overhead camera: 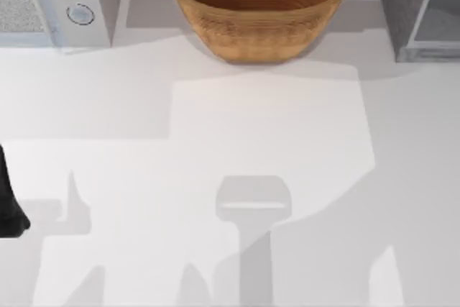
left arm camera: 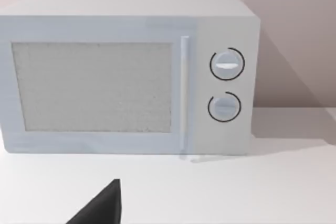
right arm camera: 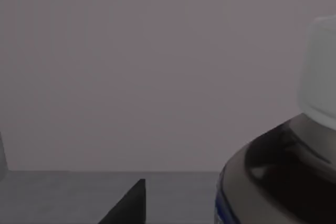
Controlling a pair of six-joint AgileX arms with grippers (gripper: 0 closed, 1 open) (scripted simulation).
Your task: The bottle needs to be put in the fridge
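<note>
The bottle [right arm camera: 283, 145] (white cap, dark neck) looms close before the right gripper [right arm camera: 128, 203] outside the grey fridge [overhead camera: 420, 12] at far right; neither gripper's finger state is discernible.

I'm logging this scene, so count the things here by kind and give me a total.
White box with two knobs: 1
Wicker basket: 1
Fridge: 1
Bottle: 1
Total: 4
</note>
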